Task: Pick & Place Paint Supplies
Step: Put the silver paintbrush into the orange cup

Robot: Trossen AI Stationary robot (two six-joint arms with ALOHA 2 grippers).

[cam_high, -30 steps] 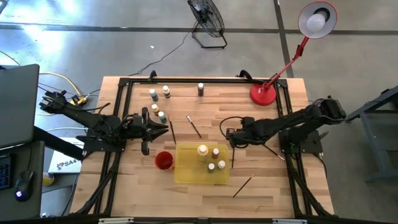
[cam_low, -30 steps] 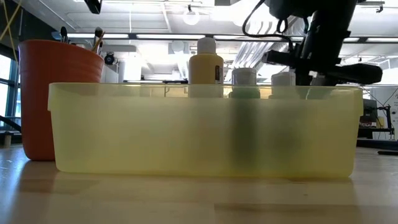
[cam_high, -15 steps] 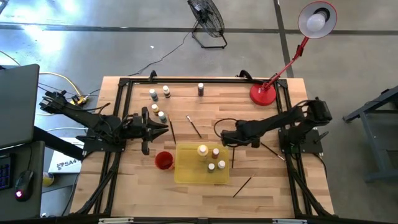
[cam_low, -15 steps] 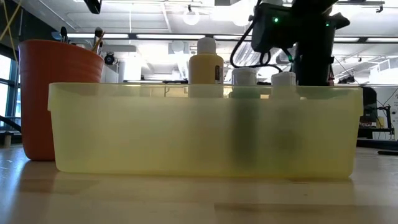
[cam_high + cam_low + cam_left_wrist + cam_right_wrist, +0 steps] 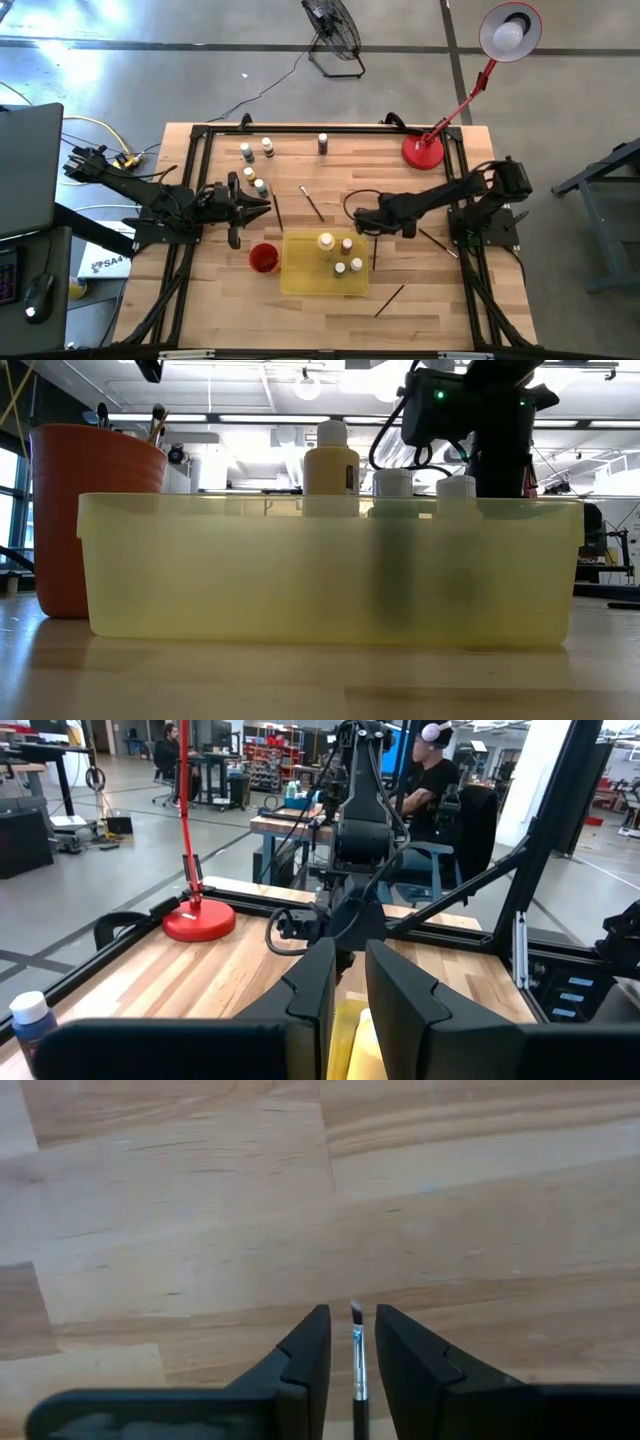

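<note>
Jaws on the right gripper (image 5: 350,1320) stand a little apart with a skinny paintbrush (image 5: 357,1370) lying right down the gap. I honestly can't tell if it's pinched or just sitting there. In the high view that arm hangs just right of centre, near the upper right corner of the yellow tray (image 5: 286,262). The left gripper (image 5: 350,955) waits at centre left, jaws a sliver apart with nothing in them.

My worries from here:
- The brush is a thin, smooth stick. If the grip is loose it could swivel or slide out and land on the bench (image 5: 340,170) instead of in the red cup (image 5: 263,257).
- The cup is narrow and already has brushes (image 5: 158,422) poking out, so a tilted brush could catch the rim and bounce off.
- Getting to the cup probably means crossing the tray, where four paint bottles (image 5: 326,241) stand upright. They're small, capped and a bit top-heavy looking, so a low pass could knock them over.

On materials, the tray is translucent, slightly cloudy plastic with straight walls. The cup is a matte red cylinder and the bench is pale wood planks with visible grain. More bottles (image 5: 246,152) stand at upper left of the bench, and loose brushes (image 5: 312,203) are scattered around the tray.
</note>
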